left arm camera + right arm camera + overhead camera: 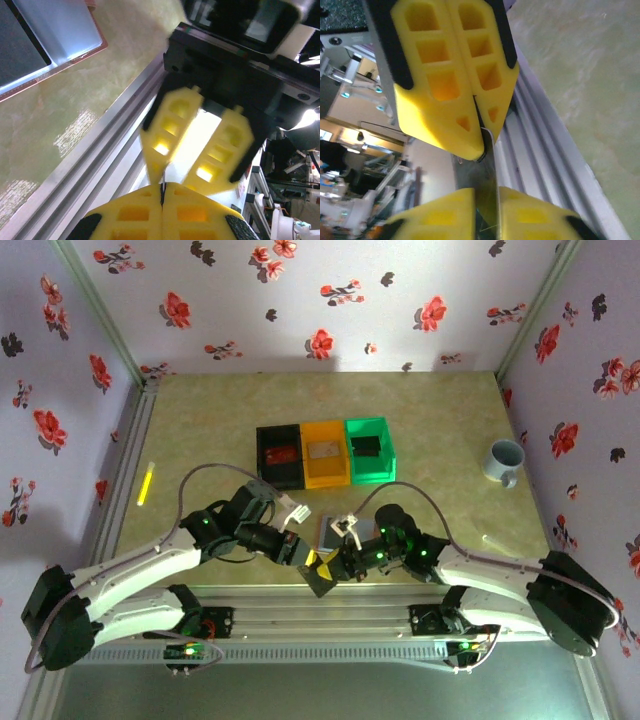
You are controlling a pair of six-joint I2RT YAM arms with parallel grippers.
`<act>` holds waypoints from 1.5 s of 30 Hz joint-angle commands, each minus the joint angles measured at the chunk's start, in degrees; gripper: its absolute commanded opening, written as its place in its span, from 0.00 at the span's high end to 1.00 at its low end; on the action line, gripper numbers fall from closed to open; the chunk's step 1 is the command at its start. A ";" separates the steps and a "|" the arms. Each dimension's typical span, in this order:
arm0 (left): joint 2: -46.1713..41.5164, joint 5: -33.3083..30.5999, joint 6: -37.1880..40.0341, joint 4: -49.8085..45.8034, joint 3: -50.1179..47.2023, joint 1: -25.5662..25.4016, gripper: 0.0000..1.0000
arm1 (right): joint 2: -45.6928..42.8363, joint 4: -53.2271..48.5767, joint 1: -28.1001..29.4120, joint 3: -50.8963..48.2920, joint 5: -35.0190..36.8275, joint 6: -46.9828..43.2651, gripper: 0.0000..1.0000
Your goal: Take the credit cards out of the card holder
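Top external view: the two arms bend inward and meet over the near edge of the desk [200, 420], at about its middle. The left gripper [300, 552] and the right gripper [340, 565] point at each other there, with a dark credit card [320, 585] between them.

From the left wrist, the fingers [130, 215] of the left gripper [161, 192] are pressed together and pinch the thin edge of the credit card [162, 182]. Opposite them, the fingers of the right gripper [184, 175] stand a little spread, with bright light in the gap.

From the right wrist, the right gripper [486, 197] has its own fingers [445, 215] slightly apart, and the credit card [487, 175] stands in this gap. I cannot tell if they touch it. The left gripper [481, 135] is closed on the far end of the card.

The card holder [328, 533] lies open and flat on the desk, just behind the grippers and near the near edge. Its pale blue inside and brown rim are seen from the left wrist [60, 35], beside the metal rail [100, 165] of the near edge.

Further back, at the middle of the desk, a black bin [279, 455], an orange bin [323, 452] and a green bin [368, 448] stand in a row, touching each other. A grey mug [505, 460] is near the right edge.
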 commanded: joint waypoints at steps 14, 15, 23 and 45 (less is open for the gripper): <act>-19.06 -20.47 -5.70 3.04 -5.48 0.37 1.00 | -38.77 -27.70 -7.75 -1.51 28.86 -3.05 0.23; -20.39 -21.68 -7.02 4.72 -6.57 0.30 1.00 | -40.67 -30.33 -7.87 -1.10 31.51 -2.90 0.21; -22.96 -27.06 -18.32 25.59 -16.12 0.02 1.00 | -42.09 -18.70 -7.97 -7.22 30.10 7.38 0.22; -13.58 -29.83 -22.87 47.22 -19.89 -5.07 1.00 | -19.27 8.62 -0.42 -8.81 27.06 10.57 0.49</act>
